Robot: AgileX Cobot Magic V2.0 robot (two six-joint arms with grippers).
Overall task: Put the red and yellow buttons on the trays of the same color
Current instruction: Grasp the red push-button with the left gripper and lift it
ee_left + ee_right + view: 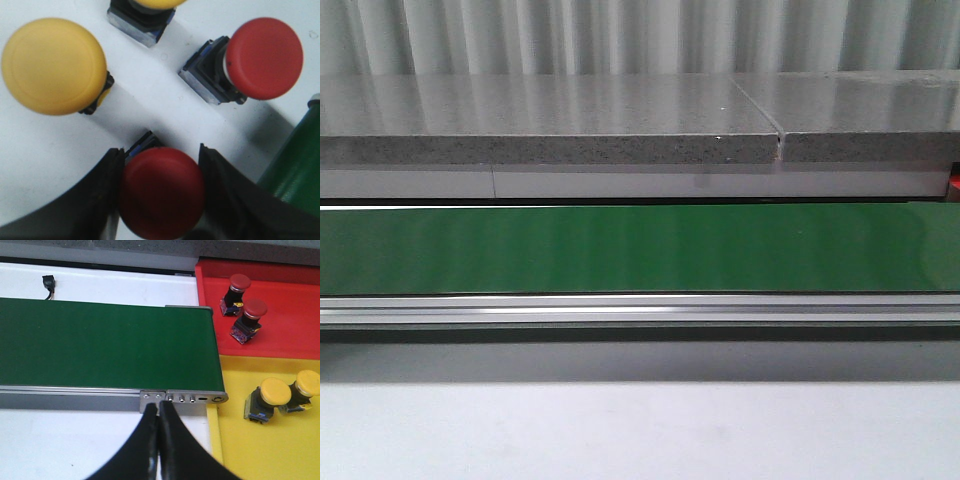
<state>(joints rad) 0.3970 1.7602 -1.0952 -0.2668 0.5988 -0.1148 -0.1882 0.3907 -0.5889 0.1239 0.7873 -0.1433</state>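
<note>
Corrugated grey wall at the back, a speckled stone ledge [550, 135] below it, and the green conveyor belt [640, 250] running flat across the front view with its aluminium rail [640, 310] along the near edge; pale surface [640, 430] nearest us. No arm shows from this angle.

Over to the left wrist view: the left pincer [161, 192] is clamped on a red button [161, 195], dark fingers [105, 200] pressed to either side of its mushroom cap, the blue base peeping out behind. On the white surface [45, 150] near it sit a second red button [250, 62] lying tilted, a big yellow button [54, 66], and another yellow one [145, 15] cut off at the frame edge. A green belt edge shows at one side.

Now the right wrist view: the right pincer [159, 440] is closed, fingers together with nothing between them, hanging over the belt's end plate [182, 399]. Beside the belt's end, the red tray [300, 320] holds two red buttons [241, 307], just beside each other. Next to it, the yellow tray [260, 455] holds two yellow buttons [282, 397], touching. A small black connector [48, 282] lies on the white surface beyond the belt.
</note>
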